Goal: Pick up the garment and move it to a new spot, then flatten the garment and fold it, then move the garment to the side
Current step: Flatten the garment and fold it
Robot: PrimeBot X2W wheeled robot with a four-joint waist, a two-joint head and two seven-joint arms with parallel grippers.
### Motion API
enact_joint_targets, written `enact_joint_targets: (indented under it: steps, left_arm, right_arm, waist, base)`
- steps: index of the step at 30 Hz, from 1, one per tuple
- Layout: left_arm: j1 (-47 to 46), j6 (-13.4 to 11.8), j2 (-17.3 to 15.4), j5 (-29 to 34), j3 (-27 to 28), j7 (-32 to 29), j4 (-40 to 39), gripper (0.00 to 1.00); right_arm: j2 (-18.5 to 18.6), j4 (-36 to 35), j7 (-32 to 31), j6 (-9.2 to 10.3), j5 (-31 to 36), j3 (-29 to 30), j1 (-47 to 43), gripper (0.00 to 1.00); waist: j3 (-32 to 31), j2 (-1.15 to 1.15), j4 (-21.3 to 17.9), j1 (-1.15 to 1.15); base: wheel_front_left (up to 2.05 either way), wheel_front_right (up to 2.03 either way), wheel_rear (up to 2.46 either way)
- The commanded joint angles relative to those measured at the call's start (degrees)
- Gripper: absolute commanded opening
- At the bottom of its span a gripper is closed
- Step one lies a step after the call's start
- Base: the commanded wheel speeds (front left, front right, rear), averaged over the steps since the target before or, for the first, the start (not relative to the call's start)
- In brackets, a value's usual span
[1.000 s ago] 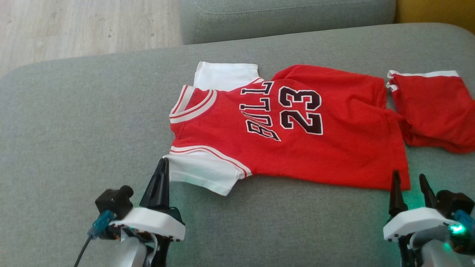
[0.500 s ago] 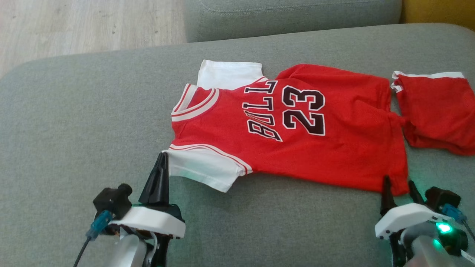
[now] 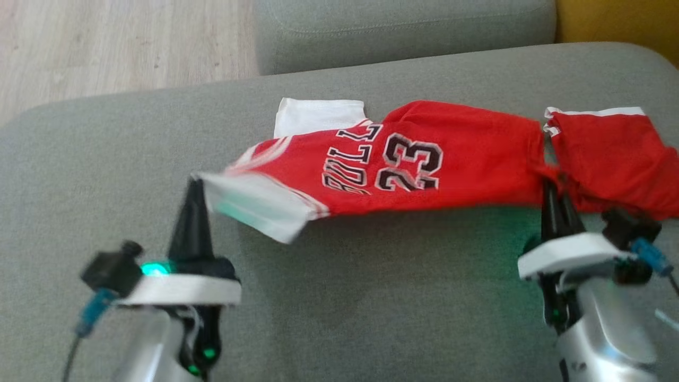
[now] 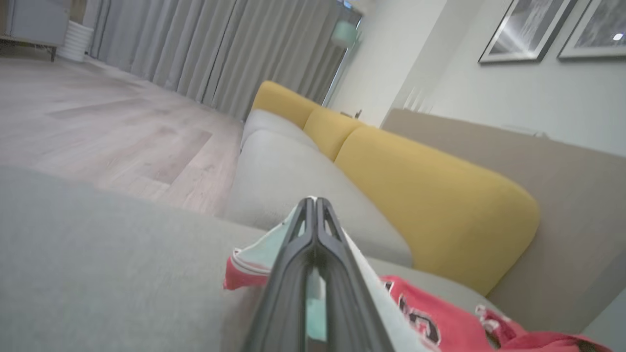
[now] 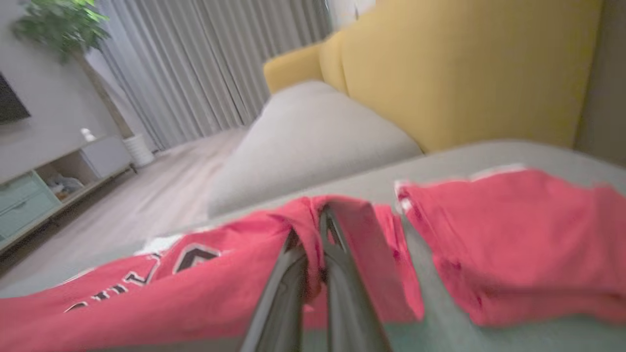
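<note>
On sofa seat [image 3: 371,297]: red jersey [image 3: 477,159] spans centre from 9 to 3 o'clock, near edge raised, far edge resting.
Red shorts [image 3: 610,154]: 2 o'clock, just beside the jersey's hem.
Left gripper [image 3: 193,187]: 8 o'clock, fingers together, clamped on white sleeve [image 3: 254,204].
Right gripper [image 3: 551,191]: 4 o'clock, clamped on hem corner [image 3: 536,175].
Step in hand: raise both arms level, cloth taut; avoid dragging the shorts along.

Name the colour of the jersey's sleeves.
White, edged with red stripes; the sleeve of the jersey shows best in the head view.
</note>
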State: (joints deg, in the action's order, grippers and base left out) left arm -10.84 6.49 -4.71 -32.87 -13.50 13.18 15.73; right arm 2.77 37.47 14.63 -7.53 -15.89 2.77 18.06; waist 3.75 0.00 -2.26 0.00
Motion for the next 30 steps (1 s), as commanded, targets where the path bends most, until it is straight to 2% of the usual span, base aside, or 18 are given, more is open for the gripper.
enact_joint_targets:
  steps: [1, 5, 10, 14, 19, 22, 23, 26, 28, 30]
  left_arm:
    - [-4.22, 0.0, -1.52, -1.58, 3.2, -0.16, -5.73, 0.0]
    - [-7.15, -0.22, -2.23, -3.6, 5.06, -1.49, -12.03, 0.0]
    - [-12.48, -2.42, -2.87, -6.86, 8.87, -4.05, -23.14, 0.0]
    - [-14.41, -5.06, -4.0, -8.35, 10.88, -7.64, -32.47, 0.0]
    - [-14.72, -9.17, -5.84, -7.24, 10.56, -14.09, -46.14, 0.0]
    - [-15.95, -11.59, -6.16, -7.65, 10.87, -17.4, -51.24, 0.0]
    - [-17.57, -12.37, -7.13, -7.54, 11.55, -19.07, -52.2, 0.0]
    - [-21.13, -12.92, -8.08, -8.34, 12.73, -20.7, -48.96, 0.0]
    - [-24.26, -12.5, -9.05, -9.09, 12.99, -21.95, -44.03, 0.0]
    - [-28.26, -12.46, -10.12, -9.21, 13.2, -23.18, -37.81, 0.0]
  right_arm:
    - [0.1, -6.87, 0.36, 0.04, 1.46, -2.71, 1.06, 0.0]
    - [0.1, -14.37, 0.18, 0.04, 3.82, -3.88, 1.71, 0.0]
    - [0.68, -26.91, -4.12, 0.04, 7.41, -4.56, 4.07, 0.0]
    - [2.87, -37.77, -9.4, 0.04, 9.72, -5.03, 4.6, 0.0]
    - [3.47, -52.31, -17.81, 0.04, 10.64, -5.84, 2.14, 0.0]
    - [3.47, -58.52, -22.0, 0.04, 10.83, -5.23, 1.12, 0.0]
    - [2.88, -60.95, -23.76, 0.04, 9.81, -4.44, 1.31, 0.0]
    - [3.01, -61.16, -25.44, 0.04, 9.36, -3.15, 3.07, 0.0]
    - [2.67, -59.25, -26.44, 0.04, 7.63, -2.47, 5.54, 0.0]
    - [3.84, -56.7, -27.17, 0.04, 7.29, -2.68, 9.56, 0.0]
  waist:
    - [-0.62, 0.0, -0.21, 0.0]
    - [-1.35, 0.0, -0.27, 0.0]
    - [-2.3, 0.0, -0.84, 0.0]
    - [-2.67, 0.0, -1.18, 0.0]
    - [-2.18, 0.0, -1.73, 0.0]
    - [-1.33, 0.0, -1.71, 0.0]
    - [-0.55, 0.0, -1.68, 0.0]
    - [1.62, 0.0, -1.39, 0.0]
    - [3.73, 0.0, -1.25, 0.0]
    - [6.97, 0.0, -1.08, 0.0]
  base:
    - [0.0, 0.0, 0.0]
    - [0.0, 0.0, 0.0]
    - [0.0, 0.0, 0.0]
    - [0.0, 0.0, 0.0]
    - [0.0, 0.0, 0.0]
    - [0.0, 0.0, 0.0]
    - [0.0, 0.0, 0.0]
    - [0.0, 0.0, 0.0]
    - [0.0, 0.0, 0.0]
    - [0.0, 0.0, 0.0]
